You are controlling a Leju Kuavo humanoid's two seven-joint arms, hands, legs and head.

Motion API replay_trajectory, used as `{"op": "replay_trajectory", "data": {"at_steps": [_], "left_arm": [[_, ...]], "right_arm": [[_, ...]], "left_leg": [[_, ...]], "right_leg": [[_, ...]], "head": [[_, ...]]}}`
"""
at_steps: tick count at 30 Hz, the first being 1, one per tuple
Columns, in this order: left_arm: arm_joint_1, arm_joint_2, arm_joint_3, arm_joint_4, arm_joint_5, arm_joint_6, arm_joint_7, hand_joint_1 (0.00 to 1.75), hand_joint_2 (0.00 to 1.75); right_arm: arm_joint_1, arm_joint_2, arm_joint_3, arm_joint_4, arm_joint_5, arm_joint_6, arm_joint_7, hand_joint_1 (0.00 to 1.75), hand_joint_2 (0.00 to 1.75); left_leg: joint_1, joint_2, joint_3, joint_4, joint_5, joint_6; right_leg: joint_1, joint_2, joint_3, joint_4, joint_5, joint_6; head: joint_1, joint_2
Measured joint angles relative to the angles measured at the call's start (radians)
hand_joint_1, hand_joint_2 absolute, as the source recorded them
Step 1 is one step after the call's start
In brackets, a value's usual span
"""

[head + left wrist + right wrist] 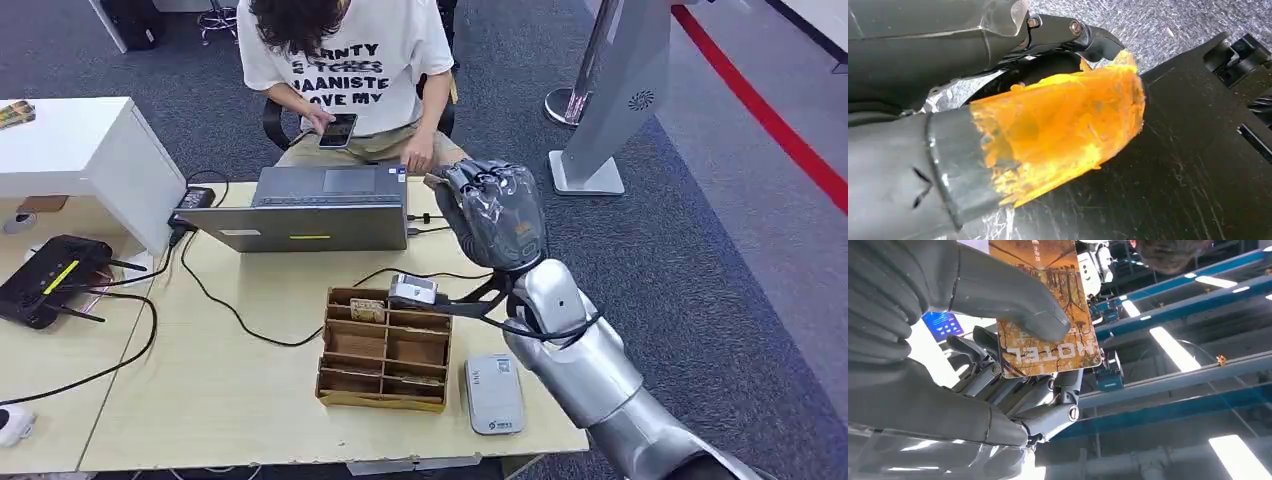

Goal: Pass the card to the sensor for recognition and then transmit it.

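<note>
Right hand (492, 212) raised over the bench (230, 390), pinching the card (1045, 315) toward the person (345, 60). Handing over, apparently; next calls for release into a waiting hand. Left hand's (1048, 130) state unclear.

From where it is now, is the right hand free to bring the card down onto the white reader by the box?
Probably yes: the right hand pinches the card above the table, and nothing lies on the white reader beside the cardboard organizer.

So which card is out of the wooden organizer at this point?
The brown MOTEL card, pinched by the right hand raised toward the seated person. The other card sits in the wooden organizer.
</note>
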Motion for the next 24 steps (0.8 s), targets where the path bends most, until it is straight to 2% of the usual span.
{"op": "replay_trajectory", "data": {"at_steps": [5,8,14,19,24], "left_arm": [[0.0,0.0,0.0,0.0,-0.007,-0.002,0.0,0.0,0.0],[-0.002,0.0,0.0,0.0,-0.029,-0.011,0.003,0.0,0.0],[-0.016,0.0,-0.001,0.0,-0.072,-0.033,0.014,0.0,0.0],[-0.022,0.0,-0.001,0.0,-0.091,-0.037,0.02,0.0,0.0],[-0.027,0.0,-0.001,0.0,-0.105,-0.038,0.023,0.0,0.0]], "right_arm": [[-0.011,0.003,0.004,0.021,0.018,-0.001,0.006,1.75,1.75],[-0.044,0.004,0.011,0.057,0.088,0.007,0.028,1.75,1.75],[-0.133,0.011,0.026,0.209,0.222,-0.007,0.057,1.75,1.75],[-0.178,0.03,0.036,0.329,0.27,-0.039,0.08,1.75,1.75],[-0.207,0.051,0.047,0.407,0.302,-0.042,0.103,1.75,1.75]], "left_leg": [[0.0,0.0,-0.001,0.0,0.0,0.0],[0.0,0.0,-0.001,0.0,0.0,0.0],[0.0,0.0,-0.001,0.0,0.002,0.0],[0.0,0.0,-0.001,0.0,0.002,0.0],[0.0,0.0,-0.001,0.0,0.002,0.0]], "right_leg": [[0.0,0.0,0.0,0.0,0.0,0.0],[0.0,0.0,-0.001,0.0,0.0,0.0],[0.0,0.0,0.0,0.0,0.001,0.0],[0.0,0.0,-0.001,0.0,0.001,0.0],[0.0,0.0,-0.001,0.0,0.001,0.0]], "head": [[0.0,0.0],[0.0,0.0],[0.0,0.0],[0.0,0.0],[0.0,0.0]]}}
